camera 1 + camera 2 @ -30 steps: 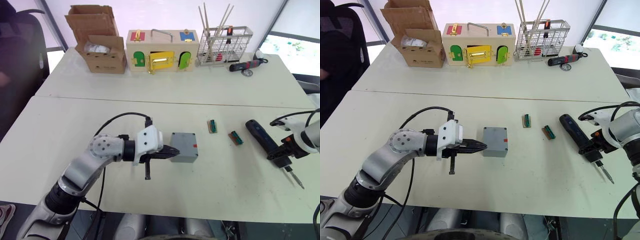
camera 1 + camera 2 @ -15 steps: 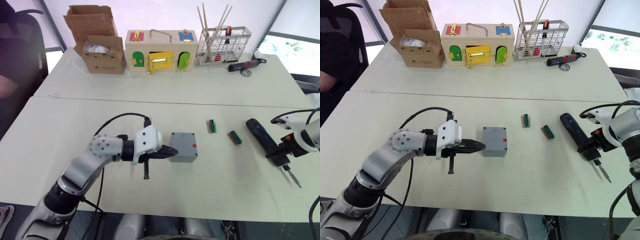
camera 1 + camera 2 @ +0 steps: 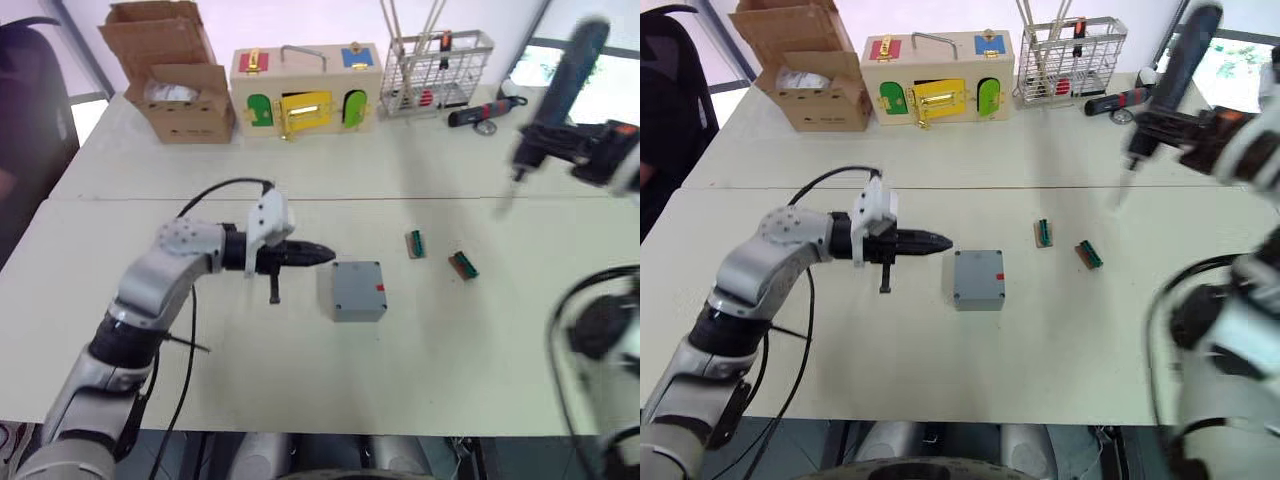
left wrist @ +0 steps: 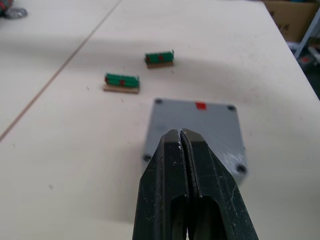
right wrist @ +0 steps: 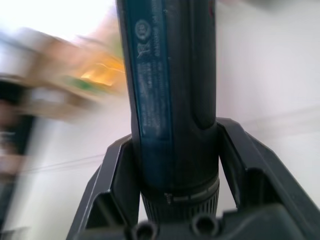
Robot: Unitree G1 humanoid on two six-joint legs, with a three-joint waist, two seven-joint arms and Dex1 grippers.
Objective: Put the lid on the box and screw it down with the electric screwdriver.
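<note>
Lifted off the white table [image 3: 430, 360] now, the thick black electric screwdriver [image 3: 1175, 60] is gripped, blurred, by the right gripper [image 5: 175, 200]; the left gripper [image 4: 183, 150] is pressed shut beside the lidded small grey plastic box [image 3: 357, 290].

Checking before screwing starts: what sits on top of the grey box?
A grey lid with corner screw holes covers the box. The box's inside is hidden beneath it.

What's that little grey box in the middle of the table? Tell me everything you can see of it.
The box is small, square and grey, apparently plastic. A flat lid sits on top, with a dark screw hole at each corner and a small red mark by one edge. It rests flat on the white table, nothing touching it. The left gripper, fingers shut, points at it from just beside. Two small green parts lie further off.
</note>
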